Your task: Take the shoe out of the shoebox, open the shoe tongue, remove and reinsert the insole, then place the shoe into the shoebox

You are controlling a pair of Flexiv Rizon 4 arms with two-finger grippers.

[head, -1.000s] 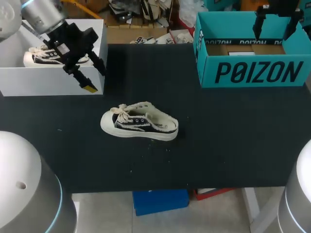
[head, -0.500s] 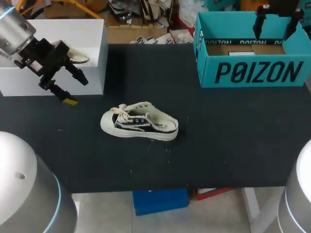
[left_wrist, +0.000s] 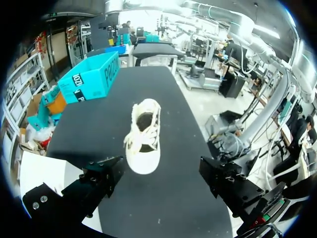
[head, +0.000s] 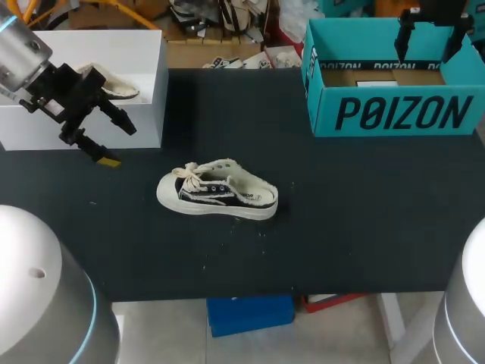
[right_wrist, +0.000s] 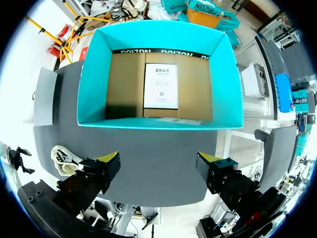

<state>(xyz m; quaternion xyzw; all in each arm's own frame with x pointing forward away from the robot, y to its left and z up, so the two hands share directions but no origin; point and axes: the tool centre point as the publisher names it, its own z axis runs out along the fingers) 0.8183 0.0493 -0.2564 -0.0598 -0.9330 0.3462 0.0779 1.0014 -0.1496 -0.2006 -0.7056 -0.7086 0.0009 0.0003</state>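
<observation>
Black covering runs across the whole bench point(head: 364, 212), and everything I am working with sits on it.

Next in size is the teal shoebox point(head: 394, 114), which stands open directly under my right gripper point(right_wrist: 158, 161). That gripper hangs above the box with its yellow-tipped fingers spread wide and nothing between them. Looking out along them, I see the brown cardboard floor of the box and one white printed sheet point(right_wrist: 160, 85) lying flat on the middle of it. There is no shoe in the box.

A white box point(head: 76, 125) sits just behind my left gripper point(head: 114, 142), at that gripper's end of the bench. Something cream-coloured point(head: 117, 85) shows over its wall. Most of it is hidden by my arm, so I cannot tell exactly what it is.

My left gripper hovers well above the bench in front of that white box, angled down. Its fingers are wide apart and grip nothing.

The shoe point(head: 217, 189) rests upright on its sole on the bare bench, ahead of the left gripper and well apart from it. In the left wrist view it lines up with the gap between the fingers, toe end nearest the gripper. It is cream with a black side panel, and its laces lie loose over the tongue. It is also well apart from the teal shoebox and the right gripper.
</observation>
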